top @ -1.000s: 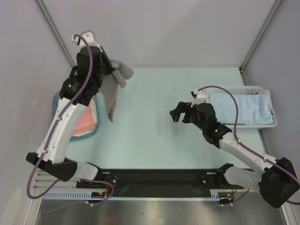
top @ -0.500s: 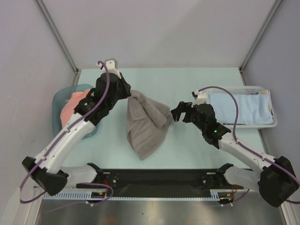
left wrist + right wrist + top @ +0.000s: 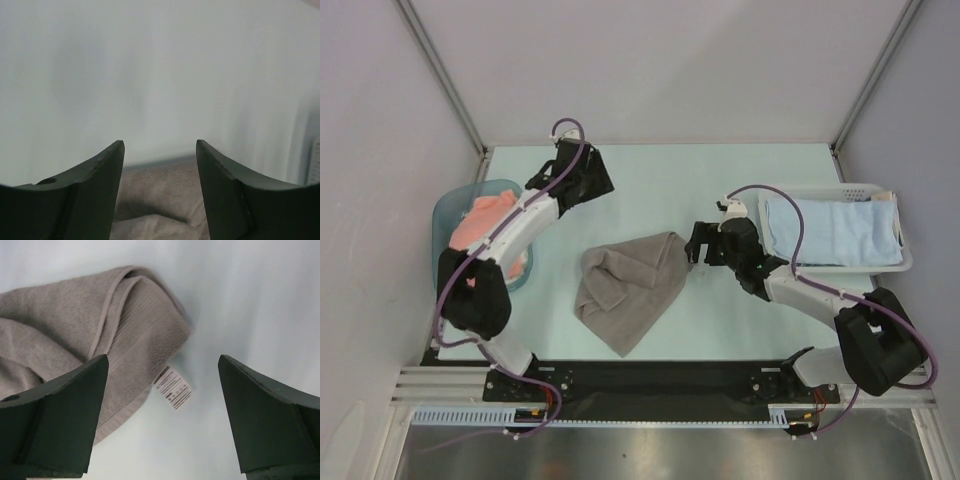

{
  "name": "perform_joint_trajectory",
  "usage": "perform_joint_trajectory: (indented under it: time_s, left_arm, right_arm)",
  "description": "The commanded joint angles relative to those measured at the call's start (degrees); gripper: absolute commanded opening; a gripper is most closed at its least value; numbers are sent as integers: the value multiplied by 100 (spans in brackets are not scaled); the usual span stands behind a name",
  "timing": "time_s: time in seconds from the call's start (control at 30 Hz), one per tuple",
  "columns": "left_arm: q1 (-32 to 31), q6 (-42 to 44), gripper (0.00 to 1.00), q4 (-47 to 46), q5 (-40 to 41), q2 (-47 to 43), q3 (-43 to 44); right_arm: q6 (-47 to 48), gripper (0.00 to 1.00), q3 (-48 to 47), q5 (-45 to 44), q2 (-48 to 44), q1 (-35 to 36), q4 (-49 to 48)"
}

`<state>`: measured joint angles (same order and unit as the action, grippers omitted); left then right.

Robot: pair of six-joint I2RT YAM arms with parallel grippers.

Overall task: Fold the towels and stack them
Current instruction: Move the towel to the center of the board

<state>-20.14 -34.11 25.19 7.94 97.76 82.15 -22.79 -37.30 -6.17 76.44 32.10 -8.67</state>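
grey towel point(image 3: 630, 285) lies crumpled in a loose heap on the pale green worktop point(image 3: 720, 175), near the middle, between the two arms. its small white label point(image 3: 173, 387) sticks out from a hemmed edge and rests flat on the worktop. right pincer point(image 3: 693, 248) hovers just beside the towel's right corner, jaws spread wide and gripping nothing; in the right wrist view the label sits below the gap between its two fingers. left pincer point(image 3: 598, 183) is apart from the towel, toward the far left of the worktop, jaws likewise parted and holding nothing, with only a strip of grey cloth low in its wrist view. salmon-pink towel point(image 3: 485, 215) sits bunched in the blue tub point(image 3: 442, 215) at the left edge. light blue towel point(image 3: 830, 230) lies folded flat in the white lattice basket point(image 3: 905, 262) on the right.
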Motion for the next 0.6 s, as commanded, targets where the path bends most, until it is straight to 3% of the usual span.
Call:
perform_joint_trajectory:
  time_s: [0.0, 0.1, 0.13, 0.23, 0.33, 0.57]
  left_arm:
    - [-279, -359, 65, 144, 286, -1202, -442]
    - [-622, -579, 66, 153, 628, -2046, -1250]
    - [-727, -623, 66, 240, 699, -2224, -1402]
    - [-1149, -834, 63, 338, 718, -2899, -2052]
    - [-1685, -1080, 59, 530, 743, -3322, -2545]
    - [-2907, -2651, 61, 1005, 1043, -4088, -3800]
  right_arm:
    - [-147, 93, -356, 46, 379, -256, -241]
    - [-156, 83, -471, 213, 748, -327, -355]
    - [-156, 73, -489, 326, 845, -336, -399]
    - [-182, 61, -576, 494, 1135, -371, -565]
    - [-130, 52, -629, 556, 1311, -371, -671]
    - [-165, 49, -682, 556, 1671, -362, -821]
